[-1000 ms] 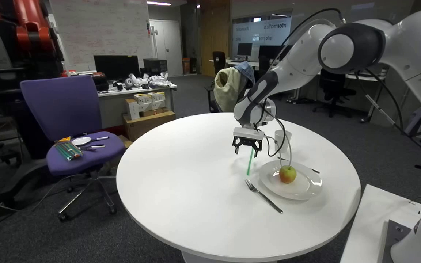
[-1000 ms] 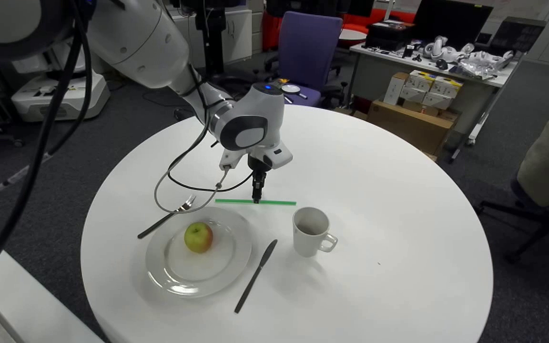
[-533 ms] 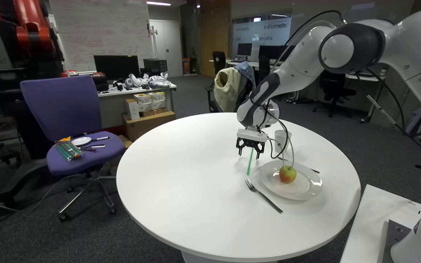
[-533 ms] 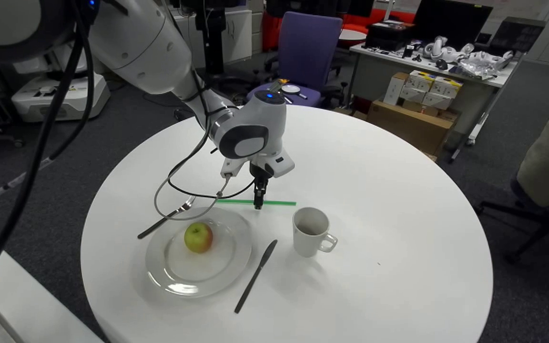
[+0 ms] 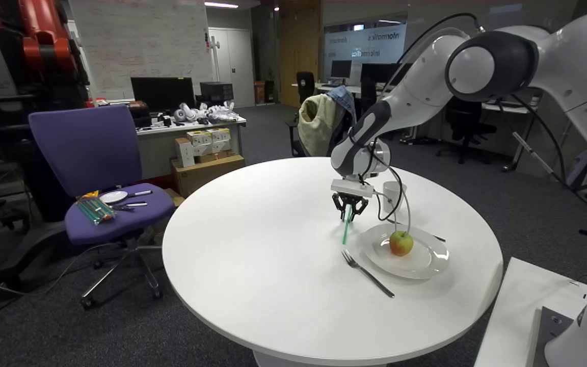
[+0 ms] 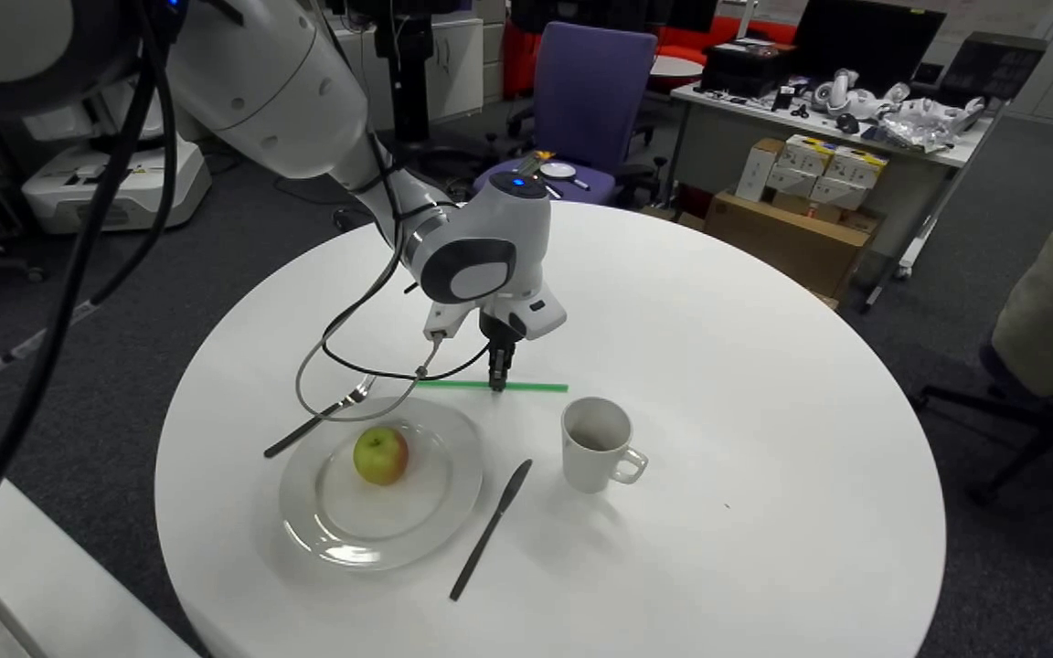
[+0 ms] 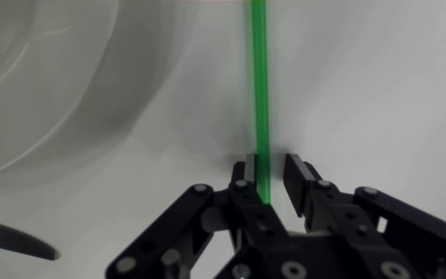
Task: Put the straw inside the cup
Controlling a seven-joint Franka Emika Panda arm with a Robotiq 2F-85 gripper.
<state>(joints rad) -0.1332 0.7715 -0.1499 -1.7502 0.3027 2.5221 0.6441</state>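
The green straw (image 7: 261, 77) lies on the white table and runs between the fingers of my gripper (image 7: 271, 159) in the wrist view. It is against or very close to the left finger, while a gap shows between it and the right finger. The jaws stand partly apart. An exterior view shows the gripper (image 6: 497, 387) low over the middle of the straw (image 6: 540, 387). The white cup (image 6: 592, 461), upright with a handle, stands near one straw end; it is visible in both exterior views, partly behind cables in one, and out of the wrist view.
A white plate (image 6: 307, 525) with an apple (image 6: 380, 455) sits beside the straw. A fork (image 6: 316, 424) lies past the plate's edge, and a knife (image 6: 490, 530) lies between plate and cup. Cables (image 5: 408, 214) hang from the arm over the plate.
My gripper has shifted slightly toward the plate and cup side, and its fingers have drawn much closer together around the straw. The straw has moved very slightly.
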